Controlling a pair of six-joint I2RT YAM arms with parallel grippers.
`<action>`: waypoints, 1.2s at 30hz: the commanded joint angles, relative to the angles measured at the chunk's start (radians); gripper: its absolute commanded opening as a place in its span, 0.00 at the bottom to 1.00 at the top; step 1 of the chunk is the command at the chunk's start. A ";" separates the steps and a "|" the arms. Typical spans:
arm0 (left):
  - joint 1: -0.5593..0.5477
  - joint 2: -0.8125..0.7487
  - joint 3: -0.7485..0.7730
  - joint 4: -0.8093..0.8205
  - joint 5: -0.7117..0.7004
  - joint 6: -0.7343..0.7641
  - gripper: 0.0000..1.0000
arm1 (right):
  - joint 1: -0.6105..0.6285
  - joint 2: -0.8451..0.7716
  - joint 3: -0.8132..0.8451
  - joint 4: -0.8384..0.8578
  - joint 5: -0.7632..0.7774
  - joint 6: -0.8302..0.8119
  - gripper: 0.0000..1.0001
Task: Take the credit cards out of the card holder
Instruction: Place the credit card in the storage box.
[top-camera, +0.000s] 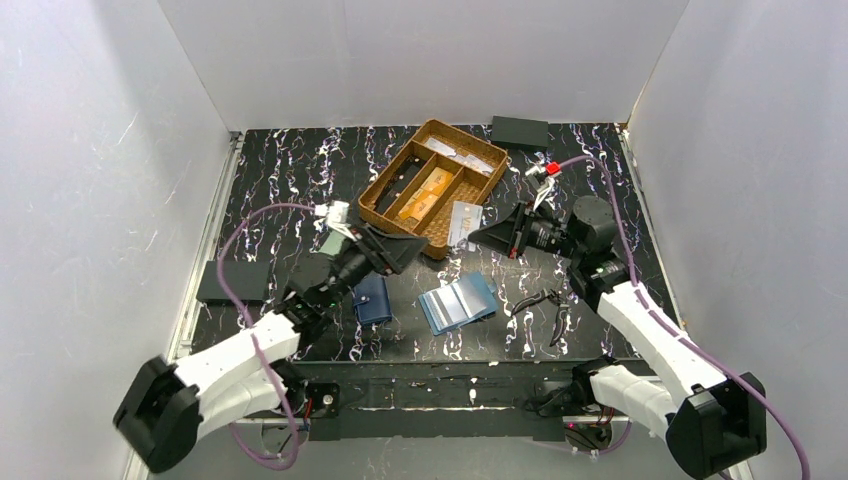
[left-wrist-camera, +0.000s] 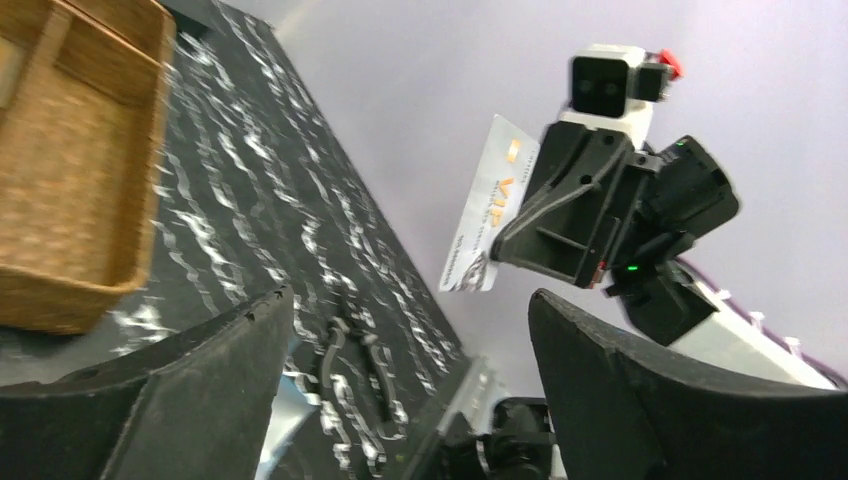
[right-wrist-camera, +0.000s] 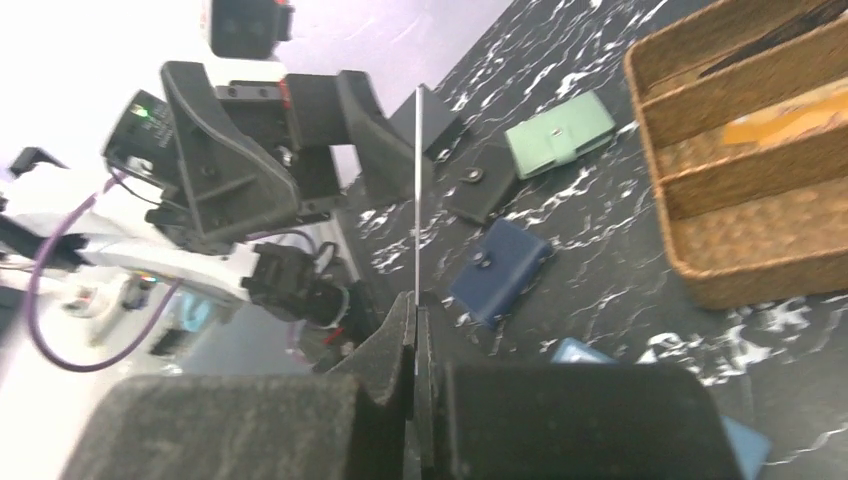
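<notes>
Since the right gripper (top-camera: 487, 233) is pinching a silver-white card (top-camera: 464, 222) by one end, just off the near right corner of the wicker basket (top-camera: 497, 168), the step in hand looks like carrying it over the rim and dropping it with the silver-white cards in the far compartment. Doing that well means keeping the pinch firm, since only a short strip of card sits between the fingers (right-wrist-camera: 395, 350). It also means clearing the basket wall before tipping the card flat and opening only once it is over a compartment. The left gripper (top-camera: 405, 252), spread wide and holding nothing, faces it closely, so the path should stay clear of it. The right wrist view shows the card edge-on, a thin line rising from the pressed fingertips. The left wrist view shows its face, with VIP lettering and a gold mark. The top view shows the card holder (top-camera: 458, 303), lying open on the table at lower centre, just right of the navy wallet (top-camera: 372, 298), with neither gripper touching it. Whether cards remain inside cannot be told.
</notes>
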 joint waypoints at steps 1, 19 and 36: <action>0.091 -0.237 -0.045 -0.330 0.074 0.099 0.89 | -0.013 0.020 0.167 -0.241 -0.006 -0.393 0.01; 0.127 -0.492 -0.043 -0.782 0.073 0.261 0.95 | -0.120 0.678 1.071 -0.974 0.184 -1.247 0.01; 0.127 -0.583 0.016 -1.013 -0.030 0.260 0.96 | -0.167 1.204 1.562 -0.964 0.295 -1.325 0.01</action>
